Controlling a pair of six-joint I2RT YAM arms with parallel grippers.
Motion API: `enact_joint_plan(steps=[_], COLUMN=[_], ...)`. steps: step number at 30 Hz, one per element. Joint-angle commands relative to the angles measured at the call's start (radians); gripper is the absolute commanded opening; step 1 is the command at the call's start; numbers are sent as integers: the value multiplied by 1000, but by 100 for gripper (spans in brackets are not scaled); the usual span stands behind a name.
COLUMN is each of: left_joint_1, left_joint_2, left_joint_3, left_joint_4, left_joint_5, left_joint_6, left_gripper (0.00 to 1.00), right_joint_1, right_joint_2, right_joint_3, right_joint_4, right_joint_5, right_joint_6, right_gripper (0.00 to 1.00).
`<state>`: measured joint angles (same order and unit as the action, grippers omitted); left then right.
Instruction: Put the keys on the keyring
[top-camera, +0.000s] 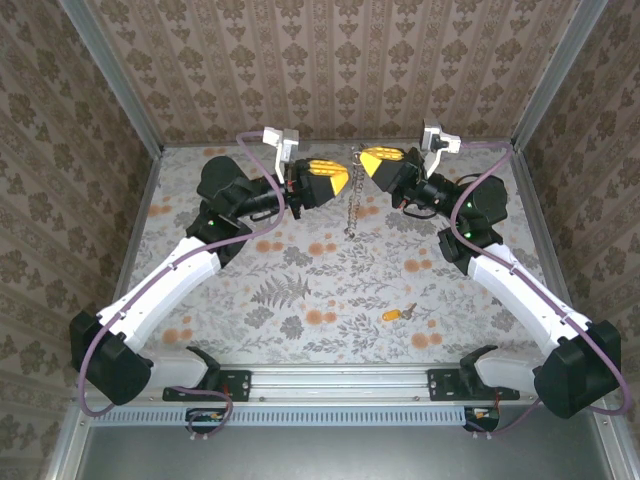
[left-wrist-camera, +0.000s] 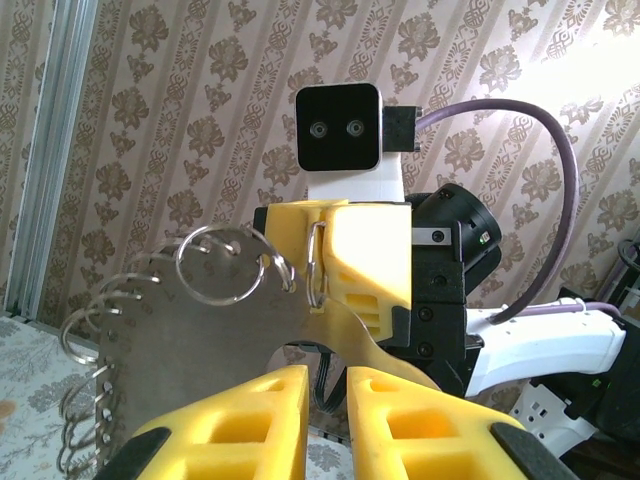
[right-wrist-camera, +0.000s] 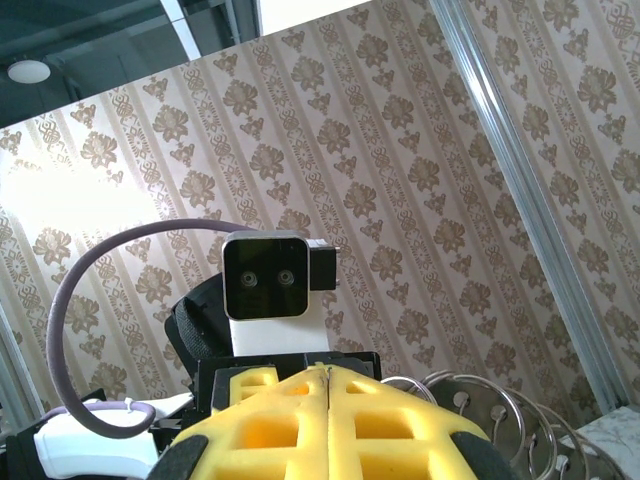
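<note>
Up at the top centre of the overhead view, I have both arms raised and folded inward so the two tools face each other nose to nose. My left arm climbs from its base at lower left, bends at a dark elbow near the upper left, and its wrist reaches rightward. The left tool (top-camera: 335, 180) sits level with the right tool (top-camera: 372, 162), just beside it. My right arm mirrors this from the lower right, with its wrist reaching leftward.

The right tool's yellow fingers (right-wrist-camera: 300, 425) are pressed tight together. From the left wrist camera I see a thin wire loop caught at their seam, so it is pinching the keyring (top-camera: 351, 205). The left tool's fingers (left-wrist-camera: 250, 425) stand a narrow slit apart. A grey metal plate (left-wrist-camera: 200, 350) strung with wire rings lies just past them, and I cannot tell whether they grip it.

The metal plate with its wire rings hangs between the two tools, clear of the bench (top-camera: 300, 290). Its long axis runs top to bottom in the overhead frame and its free end points down the frame.

The key (top-camera: 398, 314) lies flat on the bench, lower right of centre and well apart from both tools. Its long axis runs nearly left to right. The orange head is at the left and the blade points right and slightly up-frame.
</note>
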<state>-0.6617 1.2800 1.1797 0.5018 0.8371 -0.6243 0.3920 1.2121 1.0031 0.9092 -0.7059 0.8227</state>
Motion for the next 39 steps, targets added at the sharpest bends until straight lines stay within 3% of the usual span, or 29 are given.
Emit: enact_joint_plan(steps=[1, 18, 39], left_joint_1=[-9, -15, -16], left_joint_2=[-1, 50, 65], left_joint_3=[42, 33, 45], left_joint_4=[15, 203, 199], left_joint_5=[15, -5, -8], left_joint_6=[28, -96, -90], left_gripper=[19, 19, 20], right_joint_1=[4, 6, 3], right_joint_2=[-11, 17, 11], right_joint_3=[-3, -10, -21], right_joint_4=[28, 77, 70], right_joint_5=[17, 28, 24], right_joint_6=[0, 38, 33], right_gripper=[0, 0, 0])
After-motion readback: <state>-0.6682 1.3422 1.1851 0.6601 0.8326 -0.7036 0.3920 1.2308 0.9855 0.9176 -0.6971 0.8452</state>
